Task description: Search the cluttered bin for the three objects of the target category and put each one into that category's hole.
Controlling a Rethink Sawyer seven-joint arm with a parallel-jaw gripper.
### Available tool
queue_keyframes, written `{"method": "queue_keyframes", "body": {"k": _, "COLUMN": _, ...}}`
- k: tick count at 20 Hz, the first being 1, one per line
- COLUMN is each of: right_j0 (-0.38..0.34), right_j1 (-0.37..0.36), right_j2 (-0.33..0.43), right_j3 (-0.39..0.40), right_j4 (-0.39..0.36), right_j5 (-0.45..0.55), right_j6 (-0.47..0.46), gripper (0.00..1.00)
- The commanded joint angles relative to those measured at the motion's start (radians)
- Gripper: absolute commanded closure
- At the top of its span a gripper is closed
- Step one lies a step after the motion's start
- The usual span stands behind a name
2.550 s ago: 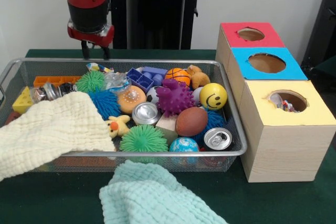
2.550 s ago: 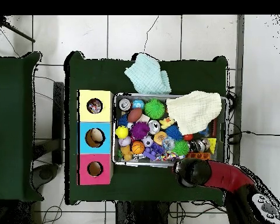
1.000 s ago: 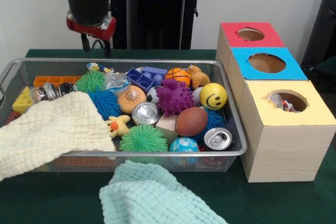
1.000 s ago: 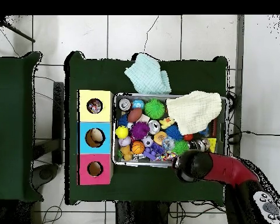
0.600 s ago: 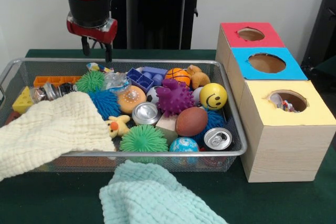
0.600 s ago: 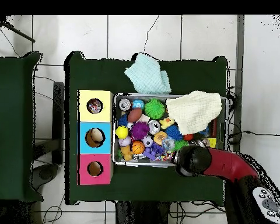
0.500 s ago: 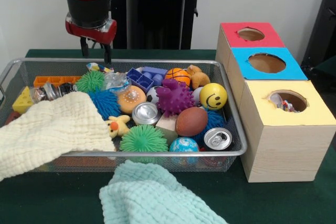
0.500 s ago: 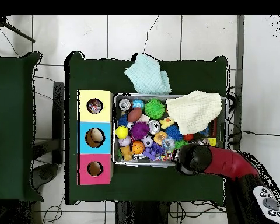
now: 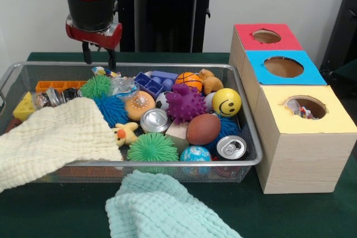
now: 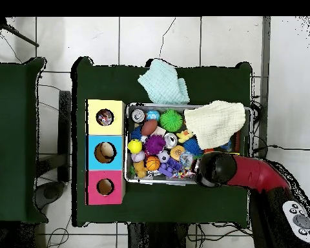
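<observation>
A wire bin [image 9: 254, 160] is packed with toys: a purple spiky ball [image 9: 186, 102], a yellow smiley ball [image 9: 226, 101], a brown football [image 9: 203, 129], green spiky balls [image 9: 152, 147], a donut [image 9: 139, 104] and two silver cans [image 9: 154, 120] [image 9: 231, 146]. My gripper [image 9: 98, 59] hangs open and empty above the bin's far left rim, over a green spiky ball [image 9: 96, 86]. In the overhead view the red arm [image 10: 216, 169] covers the gripper and the bin's lower right edge.
Three boxes with round holes stand in a row beside the bin: red [image 9: 266, 26], blue [image 9: 283, 54] and yellow [image 9: 307, 124]. A cream cloth [image 9: 50, 137] drapes over the bin's left part. A mint cloth [image 9: 162, 204] lies on the green table in front.
The gripper has risen from the bin's far rim and moved toward the front; in the overhead view the arm's head has moved in over the bin's edge. The toys have not moved.
</observation>
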Motion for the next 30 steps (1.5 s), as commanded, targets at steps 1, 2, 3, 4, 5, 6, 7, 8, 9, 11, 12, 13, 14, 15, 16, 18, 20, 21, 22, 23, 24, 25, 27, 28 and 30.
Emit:
{"method": "queue_keyframes", "body": {"k": 1, "right_j0": -0.008, "right_j1": 0.052, "right_j2": 0.09, "right_j3": -0.068, "right_j4": 0.017, "right_j5": 0.097, "right_j6": -0.082, "gripper": 0.0}}
{"method": "queue_keyframes", "body": {"k": 2, "right_j0": -0.011, "right_j1": 0.06, "right_j2": 0.089, "right_j3": -0.063, "right_j4": 0.015, "right_j5": 0.089, "right_j6": -0.081, "gripper": 0.0}}
{"method": "queue_keyframes", "body": {"k": 3, "right_j0": -0.013, "right_j1": 0.068, "right_j2": 0.089, "right_j3": -0.058, "right_j4": 0.012, "right_j5": 0.08, "right_j6": -0.08, "gripper": 0.0}}
{"method": "queue_keyframes", "body": {"k": 4, "right_j0": -0.014, "right_j1": 0.076, "right_j2": 0.088, "right_j3": -0.057, "right_j4": 0.004, "right_j5": 0.064, "right_j6": -0.082, "gripper": 0.0}}
{"method": "queue_keyframes", "body": {"k": 5, "right_j0": -0.015, "right_j1": 0.087, "right_j2": 0.086, "right_j3": -0.056, "right_j4": -0.002, "right_j5": 0.048, "right_j6": -0.077, "gripper": 0.0}}
{"method": "queue_keyframes", "body": {"k": 6, "right_j0": -0.016, "right_j1": 0.1, "right_j2": 0.085, "right_j3": -0.056, "right_j4": -0.011, "right_j5": 0.03, "right_j6": -0.078, "gripper": 0.0}}
{"method": "queue_keyframes", "body": {"k": 7, "right_j0": -0.02, "right_j1": 0.114, "right_j2": 0.084, "right_j3": -0.054, "right_j4": -0.018, "right_j5": 0.009, "right_j6": -0.076, "gripper": 0.0}}
{"method": "queue_keyframes", "body": {"k": 8, "right_j0": -0.023, "right_j1": 0.126, "right_j2": 0.081, "right_j3": -0.052, "right_j4": -0.025, "right_j5": -0.012, "right_j6": -0.071, "gripper": 0.0}}
{"method": "queue_keyframes", "body": {"k": 9, "right_j0": -0.025, "right_j1": 0.138, "right_j2": 0.078, "right_j3": -0.05, "right_j4": -0.032, "right_j5": -0.032, "right_j6": -0.066, "gripper": 0.0}}
{"method": "queue_keyframes", "body": {"k": 11, "right_j0": -0.03, "right_j1": 0.162, "right_j2": 0.072, "right_j3": -0.045, "right_j4": -0.045, "right_j5": -0.072, "right_j6": -0.056, "gripper": 0.0}}
{"method": "queue_keyframes", "body": {"k": 12, "right_j0": -0.031, "right_j1": 0.171, "right_j2": 0.066, "right_j3": -0.037, "right_j4": -0.054, "right_j5": -0.097, "right_j6": -0.047, "gripper": 0.0}}
{"method": "queue_keyframes", "body": {"k": 13, "right_j0": -0.033, "right_j1": 0.181, "right_j2": 0.06, "right_j3": -0.029, "right_j4": -0.063, "right_j5": -0.121, "right_j6": -0.038, "gripper": 0.0}}
{"method": "queue_keyframes", "body": {"k": 14, "right_j0": -0.035, "right_j1": 0.192, "right_j2": 0.054, "right_j3": -0.022, "right_j4": -0.069, "right_j5": -0.139, "right_j6": -0.031, "gripper": 0.0}}
{"method": "queue_keyframes", "body": {"k": 15, "right_j0": -0.036, "right_j1": 0.2, "right_j2": 0.049, "right_j3": -0.014, "right_j4": -0.076, "right_j5": -0.157, "right_j6": -0.025, "gripper": 0.0}}
{"method": "queue_keyframes", "body": {"k": 16, "right_j0": -0.035, "right_j1": 0.205, "right_j2": 0.043, "right_j3": -0.007, "right_j4": -0.08, "right_j5": -0.169, "right_j6": -0.018, "gripper": 0.0}}
{"method": "queue_keyframes", "body": {"k": 18, "right_j0": -0.034, "right_j1": 0.216, "right_j2": 0.032, "right_j3": 0.007, "right_j4": -0.088, "right_j5": -0.196, "right_j6": -0.004, "gripper": 0.0}}
{"method": "queue_keyframes", "body": {"k": 20, "right_j0": -0.038, "right_j1": 0.229, "right_j2": 0.024, "right_j3": 0.02, "right_j4": -0.095, "right_j5": -0.22, "right_j6": 0.004, "gripper": 0.0}}
{"method": "queue_keyframes", "body": {"k": 21, "right_j0": -0.041, "right_j1": 0.236, "right_j2": 0.021, "right_j3": 0.021, "right_j4": -0.096, "right_j5": -0.221, "right_j6": 0.004, "gripper": 0.0}}
{"method": "queue_keyframes", "body": {"k": 22, "right_j0": -0.044, "right_j1": 0.242, "right_j2": 0.018, "right_j3": 0.023, "right_j4": -0.101, "right_j5": -0.227, "right_j6": 0.002, "gripper": 0.0}}
{"method": "queue_keyframes", "body": {"k": 23, "right_j0": -0.047, "right_j1": 0.248, "right_j2": 0.014, "right_j3": 0.027, "right_j4": -0.104, "right_j5": -0.23, "right_j6": 0.0, "gripper": 0.0}}
{"method": "queue_keyframes", "body": {"k": 24, "right_j0": -0.051, "right_j1": 0.253, "right_j2": 0.011, "right_j3": 0.029, "right_j4": -0.108, "right_j5": -0.233, "right_j6": -0.005, "gripper": 0.0}}
{"method": "queue_keyframes", "body": {"k": 25, "right_j0": -0.054, "right_j1": 0.257, "right_j2": 0.008, "right_j3": 0.032, "right_j4": -0.112, "right_j5": -0.235, "right_j6": -0.01, "gripper": 0.0}}
{"method": "queue_keyframes", "body": {"k": 27, "right_j0": -0.062, "right_j1": 0.264, "right_j2": 0.003, "right_j3": 0.036, "right_j4": -0.119, "right_j5": -0.236, "right_j6": -0.02, "gripper": 0.0}}
{"method": "queue_keyframes", "body": {"k": 28, "right_j0": -0.068, "right_j1": 0.266, "right_j2": 0.003, "right_j3": 0.041, "right_j4": -0.124, "right_j5": -0.239, "right_j6": -0.025, "gripper": 0.0}}
{"method": "queue_keyframes", "body": {"k": 30, "right_j0": -0.079, "right_j1": 0.27, "right_j2": 0.002, "right_j3": 0.049, "right_j4": -0.133, "right_j5": -0.245, "right_j6": -0.034, "gripper": 0.0}}
